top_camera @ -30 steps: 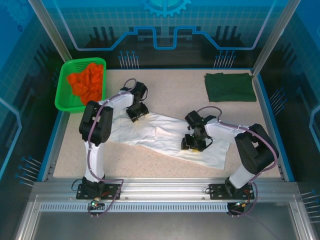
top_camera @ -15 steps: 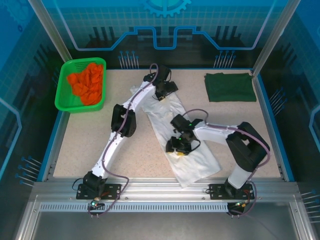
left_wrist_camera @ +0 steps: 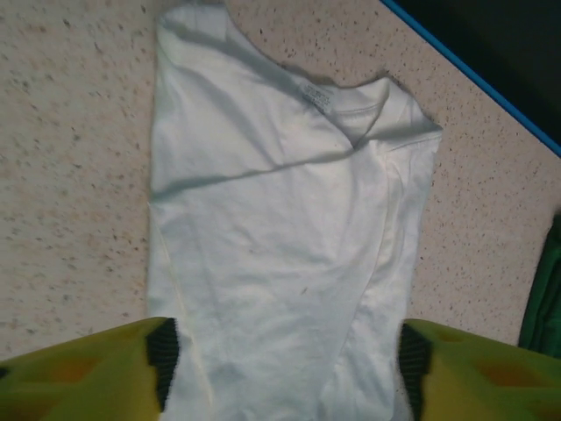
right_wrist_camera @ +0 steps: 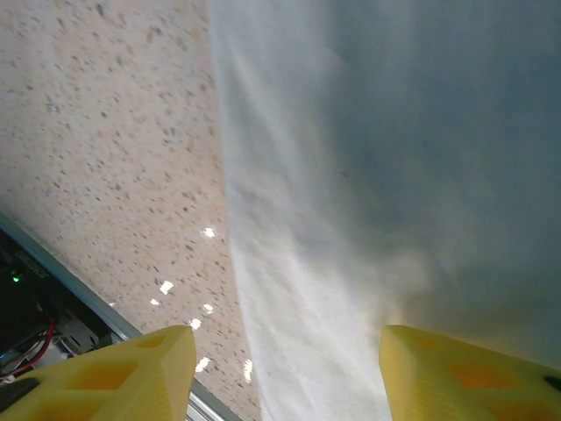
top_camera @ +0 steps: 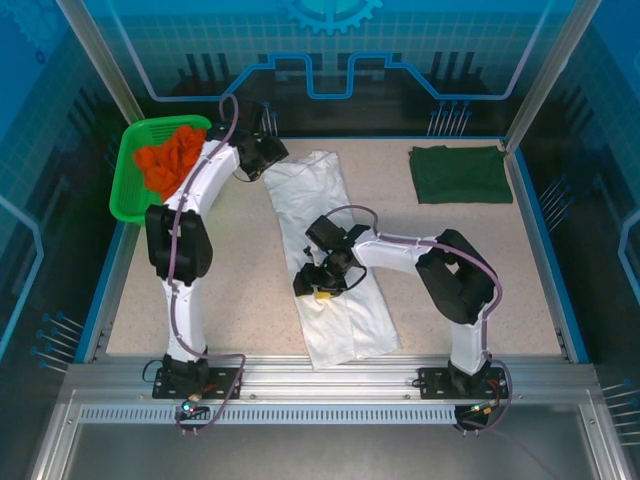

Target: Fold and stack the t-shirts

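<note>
- Top view: a white short-sleeved cloth t-shirt (top_camera: 335, 320) lies on the speckled beige tabletop (top_camera: 240, 290) as a long narrow strip. Its collar end is toward the far edge and its hem end is near the arm bases.
- A dark green cloth t-shirt (top_camera: 460, 174) sits folded into a flat rectangle at the far right, well apart from the white one. A green plastic mesh basket (top_camera: 122, 185) holding orange items stands at the far left.
- The left tool (top_camera: 262, 165) is just beside the collar end. The right tool (top_camera: 318, 283) is over the middle of the strip.
- Left wrist view: the left tool's yellow fingers (left_wrist_camera: 131, 368) stand wide apart above the white shirt (left_wrist_camera: 272, 219) with no cloth pinched between them. The collar and its label face up, and a sliver of the dark green shirt (left_wrist_camera: 543, 298) shows at the right edge.
- Right wrist view: the right tool's yellow fingers (right_wrist_camera: 131, 368) are likewise apart, holding nothing. Smooth white cloth (right_wrist_camera: 394, 175) lies below them, with its long edge against bare tabletop (right_wrist_camera: 114, 158).
- Judgement: the lengthwise fold looks done and the crosswise fold has not started.
- The next move calls for pinching one end of the strip and carrying it over the other with the edges aligned. The folded white shirt then goes onto the green one.
</note>
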